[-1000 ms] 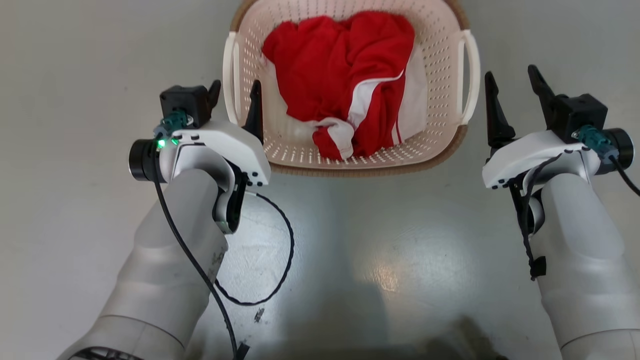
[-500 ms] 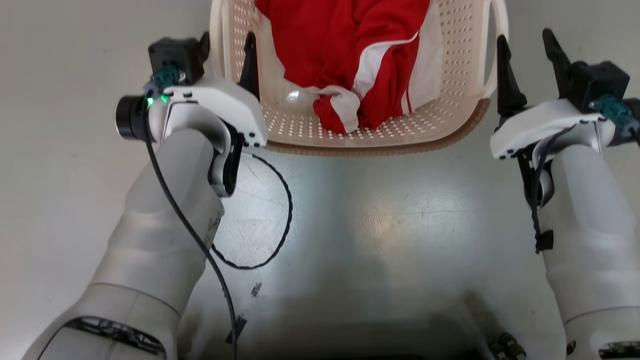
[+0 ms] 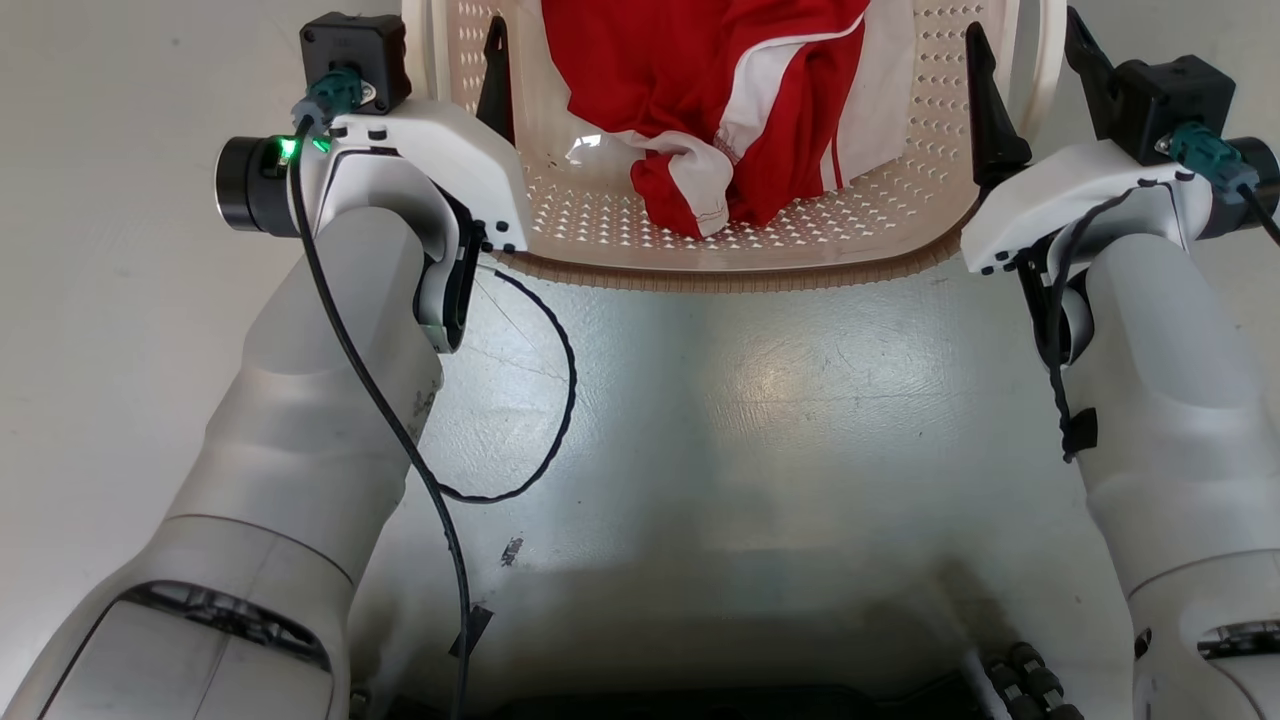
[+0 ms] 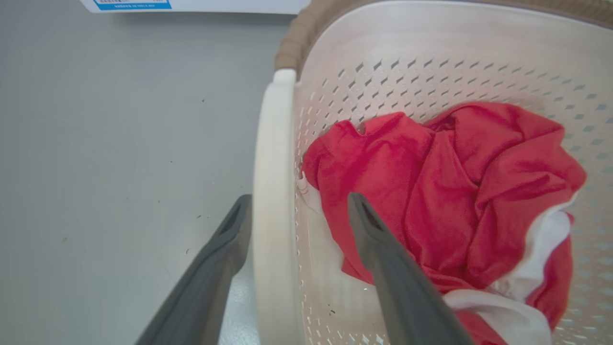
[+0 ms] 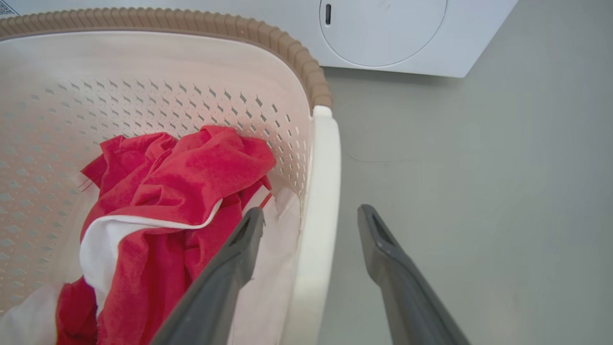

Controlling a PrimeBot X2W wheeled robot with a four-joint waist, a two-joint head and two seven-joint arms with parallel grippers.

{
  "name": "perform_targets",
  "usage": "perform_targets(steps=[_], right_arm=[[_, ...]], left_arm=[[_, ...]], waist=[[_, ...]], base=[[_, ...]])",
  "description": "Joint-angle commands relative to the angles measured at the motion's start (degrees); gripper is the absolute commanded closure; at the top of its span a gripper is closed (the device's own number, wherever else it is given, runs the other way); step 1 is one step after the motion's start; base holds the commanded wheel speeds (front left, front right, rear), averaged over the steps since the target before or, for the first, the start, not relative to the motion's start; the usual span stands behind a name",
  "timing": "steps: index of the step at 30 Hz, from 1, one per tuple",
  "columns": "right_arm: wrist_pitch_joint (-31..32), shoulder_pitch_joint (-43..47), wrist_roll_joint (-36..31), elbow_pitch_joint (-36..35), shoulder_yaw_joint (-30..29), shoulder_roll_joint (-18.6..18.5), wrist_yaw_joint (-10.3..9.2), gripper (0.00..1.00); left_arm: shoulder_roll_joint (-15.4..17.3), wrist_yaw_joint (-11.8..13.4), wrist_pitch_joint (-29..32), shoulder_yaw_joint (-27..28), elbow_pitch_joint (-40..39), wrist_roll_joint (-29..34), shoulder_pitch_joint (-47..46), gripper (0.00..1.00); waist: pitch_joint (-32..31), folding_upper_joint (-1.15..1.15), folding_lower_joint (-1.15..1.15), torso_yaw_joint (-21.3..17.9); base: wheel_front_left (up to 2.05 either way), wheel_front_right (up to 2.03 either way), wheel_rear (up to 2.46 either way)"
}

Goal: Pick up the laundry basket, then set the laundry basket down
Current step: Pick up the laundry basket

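The cream perforated laundry basket with its brown woven-look rim stands on the grey floor at the top of the head view, holding a red and white garment. My left gripper is open and straddles the white left handle, one finger inside the basket and one outside. My right gripper is open in the same way around the white right handle. In the wrist views, the left gripper and the right gripper each show a gap between fingers and handle.
A white washing machine with a round door stands on the floor just beyond the basket. Its lower edge with a blue label shows in the left wrist view. A loose black cable hangs from my left arm.
The head camera has dipped, shifting the whole picture. Both grippers have moved down at the basket's sides; the right one, earlier beside the basket, now straddles its handle.
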Motion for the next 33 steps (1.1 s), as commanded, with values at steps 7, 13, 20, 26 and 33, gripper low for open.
perform_targets(steps=[7, 13, 20, 26, 33], right_arm=[[-0.68, -1.35, 1.46, 4.92, 0.97, 0.78, 0.35, 0.00], [-0.68, -3.94, 2.40, 9.20, 1.42, 0.78, 0.35, 0.00], [-0.68, -5.89, 3.94, 13.15, 2.93, 0.78, 0.35, 0.00], [-0.68, -7.01, 4.38, 14.73, 3.43, 0.78, 0.35, 0.00], [-0.68, -7.34, 5.54, 14.69, 4.45, 0.78, 0.35, 1.00]], left_arm=[[1.22, -0.34, -0.19, -1.56, 2.93, -1.94, -2.05, 0.00], [1.22, -0.33, -0.10, -3.46, 5.49, -3.40, -3.90, 0.00], [1.22, -0.38, 1.08, -6.17, 8.00, -5.18, -5.65, 0.00], [1.22, -0.49, 1.34, -7.76, 8.98, -6.40, -6.46, 0.00], [1.22, -0.89, 2.84, -10.18, 9.84, -7.34, -6.77, 1.00]], waist=[[-0.12, 0.00, 0.00, -0.18], [-0.37, 0.00, 0.00, -0.39], [-0.68, 0.00, 0.00, -0.61], [-0.71, 0.00, 0.00, -0.73], [-0.90, 0.00, 0.00, -0.78]], base=[[0.00, 0.00, 0.00], [0.00, 0.00, 0.00], [0.00, 0.00, 0.00], [0.00, 0.00, 0.00], [0.00, 0.00, 0.00]])
